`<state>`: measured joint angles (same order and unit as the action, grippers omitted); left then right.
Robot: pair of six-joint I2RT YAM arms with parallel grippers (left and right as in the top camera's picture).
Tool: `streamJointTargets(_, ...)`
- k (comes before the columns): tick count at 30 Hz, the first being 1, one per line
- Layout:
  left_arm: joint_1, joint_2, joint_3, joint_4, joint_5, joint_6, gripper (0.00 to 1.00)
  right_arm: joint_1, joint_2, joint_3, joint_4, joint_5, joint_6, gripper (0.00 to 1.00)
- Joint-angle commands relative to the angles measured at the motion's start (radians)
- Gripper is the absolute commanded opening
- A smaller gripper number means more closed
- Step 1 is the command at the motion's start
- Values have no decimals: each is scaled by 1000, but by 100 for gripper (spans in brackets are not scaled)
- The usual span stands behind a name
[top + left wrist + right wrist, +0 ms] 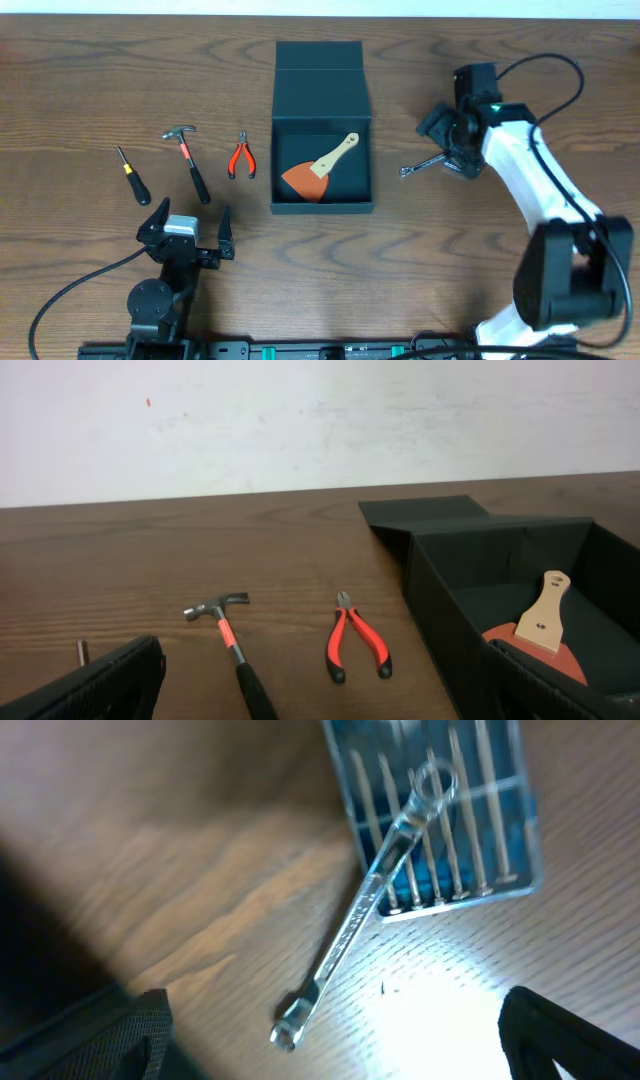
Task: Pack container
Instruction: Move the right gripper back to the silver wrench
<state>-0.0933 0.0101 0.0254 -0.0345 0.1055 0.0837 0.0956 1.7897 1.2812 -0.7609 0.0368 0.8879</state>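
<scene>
I see the container (322,75) mid-table with its lid flap folded back and a scraper (322,168) lying inside. To its left lie pliers (241,157), a hammer (188,160) and a screwdriver (132,175). My left gripper (187,228) is spread wide, holding nothing. My right gripper (335,1040) is spread apart over a wrench (370,910) that leans on a blue case (480,820), gripping nothing

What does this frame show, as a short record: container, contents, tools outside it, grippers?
container: open, lid flap back
inside: scraper
left of it: pliers, hammer, screwdriver
right of it: wrench, ring end over a blue case
left gripper: open, empty
right gripper: open above the wrench
</scene>
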Motion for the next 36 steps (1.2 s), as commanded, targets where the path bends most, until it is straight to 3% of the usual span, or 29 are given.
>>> streamJointTargets(1, -1, -6, -21, -27, 21, 10, 98, 18, 63, -2, 19, 12, 99, 95)
streamJointTargets(27, -1, -6, -21, -27, 21, 10, 98, 88, 219, -3, 156, 73, 111, 76)
streamJointTargets(30, -1, -6, -21, -27, 22, 10, 99, 88, 226, -3, 164, 73, 111, 70)
streamJointTargets(36, -1, -6, -21, -27, 22, 10, 98, 88, 227, -5, 167, 80, 128, 48)
